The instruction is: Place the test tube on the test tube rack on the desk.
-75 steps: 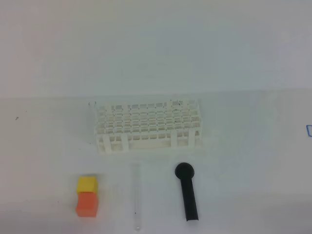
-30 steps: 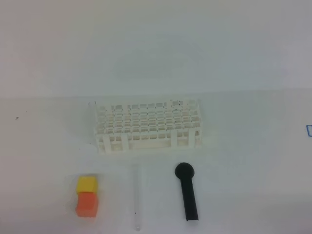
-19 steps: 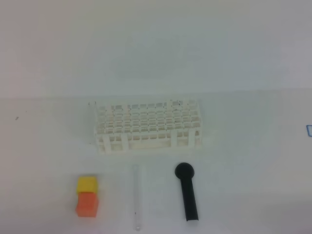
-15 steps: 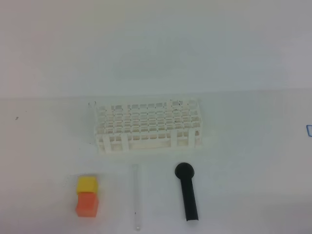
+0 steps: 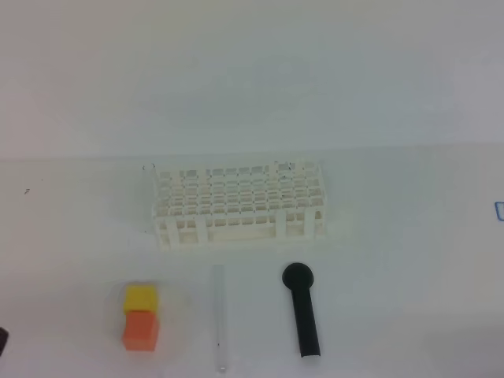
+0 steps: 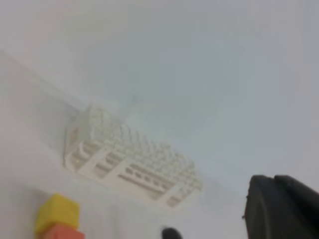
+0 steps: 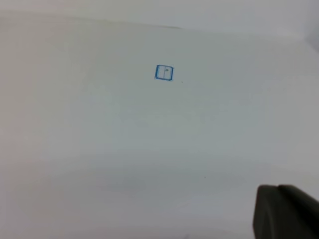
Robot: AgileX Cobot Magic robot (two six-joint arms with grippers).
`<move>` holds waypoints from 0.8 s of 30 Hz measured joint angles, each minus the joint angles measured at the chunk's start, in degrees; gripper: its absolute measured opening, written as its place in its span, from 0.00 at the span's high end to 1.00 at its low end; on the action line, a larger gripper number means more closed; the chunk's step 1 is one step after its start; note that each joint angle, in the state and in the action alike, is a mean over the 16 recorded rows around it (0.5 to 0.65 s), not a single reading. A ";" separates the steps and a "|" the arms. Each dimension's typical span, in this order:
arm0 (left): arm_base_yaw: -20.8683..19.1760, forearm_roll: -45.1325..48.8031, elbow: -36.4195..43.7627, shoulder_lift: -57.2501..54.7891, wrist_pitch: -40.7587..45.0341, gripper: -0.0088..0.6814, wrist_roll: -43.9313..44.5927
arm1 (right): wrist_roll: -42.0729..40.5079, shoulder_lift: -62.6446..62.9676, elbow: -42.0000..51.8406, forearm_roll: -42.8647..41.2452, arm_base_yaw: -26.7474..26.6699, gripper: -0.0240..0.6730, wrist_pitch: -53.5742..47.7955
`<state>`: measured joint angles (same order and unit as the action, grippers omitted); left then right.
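Test tube (image 5: 220, 319) lies flat, its long side pointing toward the test tube rack (image 5: 239, 205). My left gripper (image 6: 284, 209) is nearer, left of the orange block (image 5: 141, 330). Both grippers are pressed together, holding nothing.

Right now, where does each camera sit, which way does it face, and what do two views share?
Exterior high: above, facing down on desk, test tube rack, test tube; dark robot sliver at left edge.
Left wrist: low, facing the rack; left end effector lower right.
Right wrist: facing bare desk, blue square mark; right end effector lower right.
Shared by exterior and left wrist: rack, yellow block.
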<state>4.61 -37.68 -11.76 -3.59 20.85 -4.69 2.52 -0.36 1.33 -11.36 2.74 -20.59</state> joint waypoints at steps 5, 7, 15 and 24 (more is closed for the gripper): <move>1.74 3.10 -5.37 -5.18 4.48 0.98 6.81 | 0.00 0.00 0.00 0.00 0.00 0.97 -0.01; 2.60 4.37 -7.35 -7.93 5.90 0.98 8.47 | 0.00 0.00 0.00 0.00 0.00 0.97 -0.01; 5.63 7.54 -14.43 -20.30 9.56 0.98 11.62 | 0.00 0.00 0.00 0.00 0.00 0.97 -0.01; 9.40 2.64 -18.86 -35.18 11.34 0.99 15.38 | 0.00 0.00 0.00 0.00 0.00 0.97 -0.01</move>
<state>14.01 -35.03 -30.62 -38.77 32.19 10.68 2.52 -0.36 1.33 -11.36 2.74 -20.61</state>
